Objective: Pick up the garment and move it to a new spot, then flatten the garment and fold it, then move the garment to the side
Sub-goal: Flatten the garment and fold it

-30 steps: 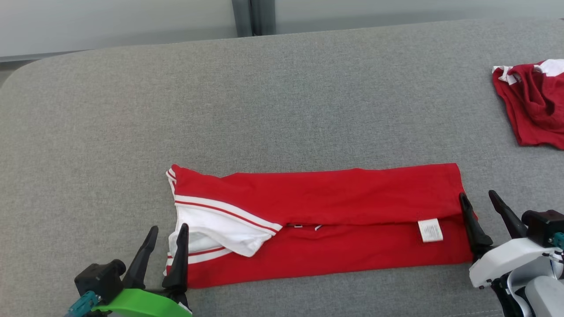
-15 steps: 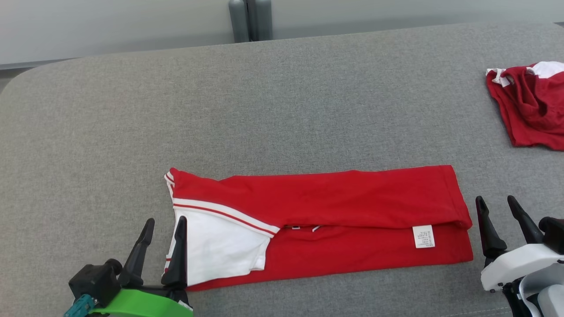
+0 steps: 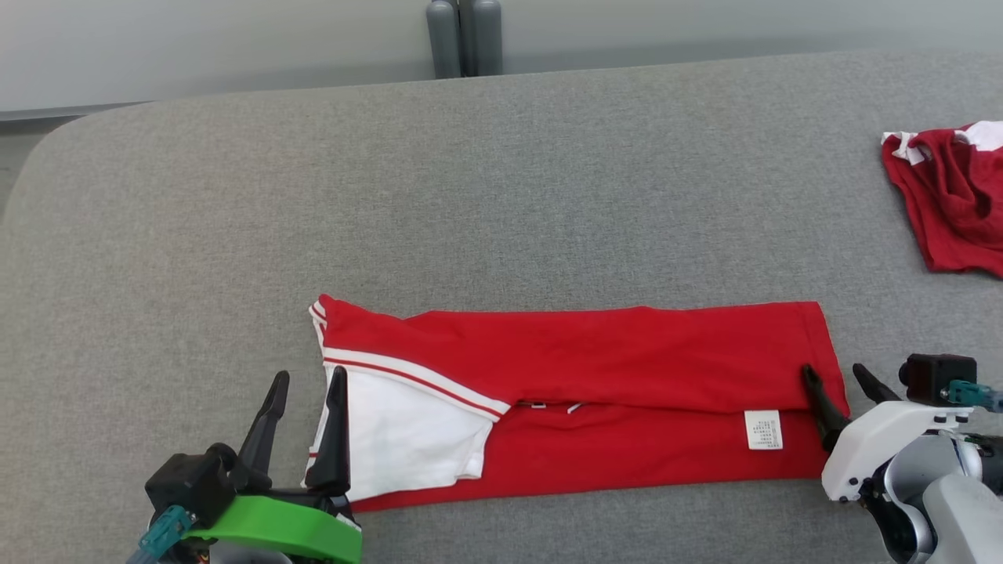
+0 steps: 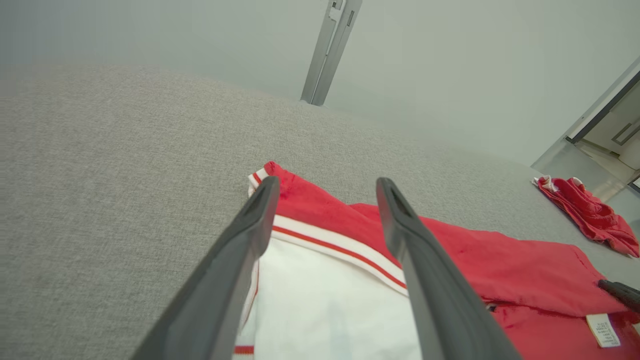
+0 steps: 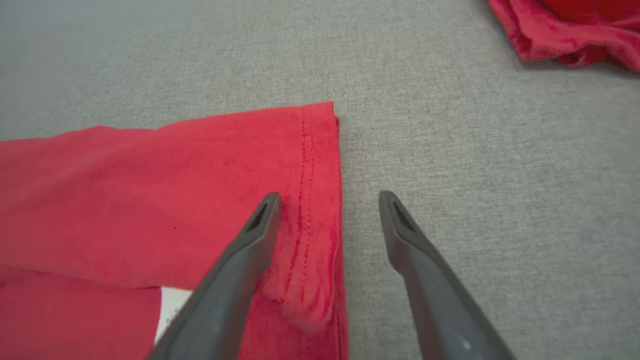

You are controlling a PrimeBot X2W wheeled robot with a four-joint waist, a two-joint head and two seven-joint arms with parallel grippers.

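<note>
Since half a second ago our right pincer (image 3: 832,368) has swung back in over the end of the long red jersey garment with white striped trim (image 3: 627,352), and our head camera has shifted a little too. Nearest us, our left pincer (image 3: 309,374) stands wide, gripping nothing. One dark finger (image 3: 335,427) is over the white sleeve panel (image 3: 400,431), the other over the grey woven upholstered surface (image 3: 470,196) just outside the edge. The right pincer is equally wide and empty, straddling the stitched hem (image 5: 306,175), with its inner finger above red cloth and its outer finger above bare surface. Between the two pincers the garment lies folded lengthwise into a flat band, with a small white care label (image 3: 762,429) just inside the right pincer. Well beyond the right pincer, outward from it, lies a crumpled red-and-white garment (image 3: 952,196). Far past both pincers stand two grey upright posts (image 3: 464,35).

We judge the lengthwise fold made and a crosswise one due. The risk is that closing here catches only the top layer at the hem, where the cloth bunches into a small lump, so the band would peel open on lifting. At the left, the sleeve panel could slip out if only it is pinched. Uneven lifting would skew the band.
</note>
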